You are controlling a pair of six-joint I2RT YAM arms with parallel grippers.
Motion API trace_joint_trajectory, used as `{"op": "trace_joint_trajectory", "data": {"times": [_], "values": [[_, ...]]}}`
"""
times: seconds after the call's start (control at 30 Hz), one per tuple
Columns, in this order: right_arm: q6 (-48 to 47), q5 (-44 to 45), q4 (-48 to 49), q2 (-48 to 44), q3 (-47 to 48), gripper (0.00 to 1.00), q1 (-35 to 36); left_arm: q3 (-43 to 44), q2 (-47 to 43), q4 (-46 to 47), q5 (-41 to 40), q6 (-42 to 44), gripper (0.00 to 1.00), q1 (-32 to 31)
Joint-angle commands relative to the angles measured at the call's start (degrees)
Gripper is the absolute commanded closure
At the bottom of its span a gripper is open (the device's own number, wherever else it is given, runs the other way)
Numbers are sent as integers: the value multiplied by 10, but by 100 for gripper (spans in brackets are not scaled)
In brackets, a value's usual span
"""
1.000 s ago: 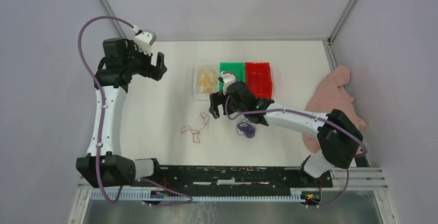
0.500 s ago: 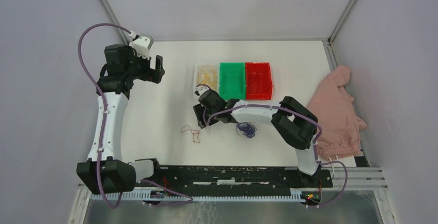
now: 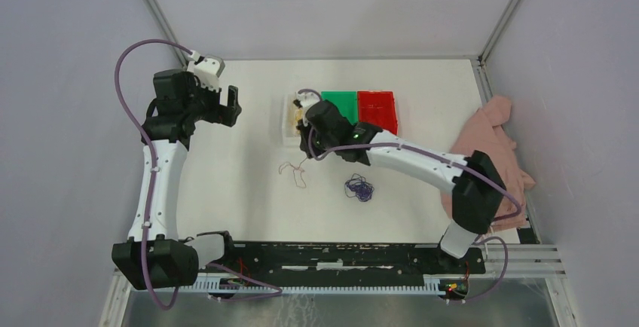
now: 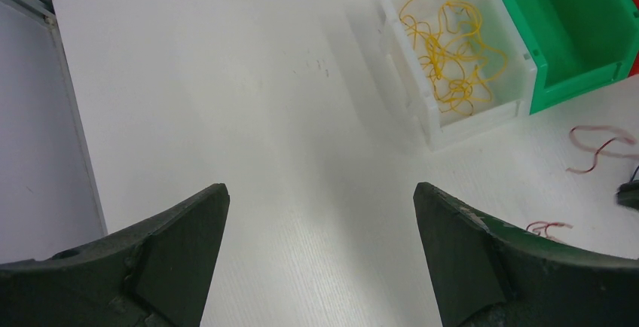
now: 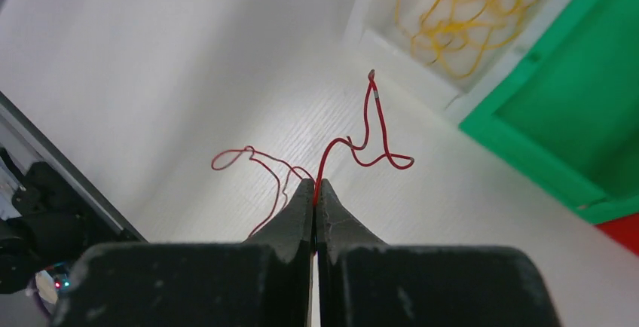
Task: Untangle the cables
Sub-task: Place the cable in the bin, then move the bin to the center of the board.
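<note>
My right gripper [image 5: 315, 187] is shut on the red cable [image 5: 369, 139], which loops out ahead of its tips. From above, the right gripper [image 3: 305, 150] sits just in front of the white bin [image 3: 287, 132], and the red cable [image 3: 292, 171] trails from it onto the table. The yellow cable [image 4: 448, 56] lies coiled in the white bin. A dark blue-purple cable [image 3: 359, 187] lies bunched on the table near the right forearm. At the far left my left gripper [image 4: 320, 199] hangs open over bare table, holding nothing.
A green bin [image 3: 343, 105] and a red bin [image 3: 377, 108] stand in a row to the right of the white bin. A pink cloth [image 3: 490, 154] lies at the table's right edge. Walls close in the table on the left, the back and the right.
The right gripper went from open to shut on the red cable and drew it away from the near edge toward the bins. The left arm barely moved.
</note>
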Motion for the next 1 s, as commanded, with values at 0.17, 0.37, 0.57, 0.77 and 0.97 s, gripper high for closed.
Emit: {"op": "trace_joint_trajectory", "data": {"times": [0.17,0.37,0.57,0.77,0.97], "values": [[-100,51,-65,-132,92,100,-122,17,-18,6,29,-3,1,2],[-174,125,-84,-146,127,100,-180,23,-16,1,35,-2,1,2],[-256,266,-80,-107,132,100,-195,29,-13,-1,41,-4,1,2],[-304,335,-47,-61,116,100,-213,30,-10,-8,43,1,1,2],[-328,367,-12,-15,110,100,-230,30,-8,-11,41,8,1,3]]}}
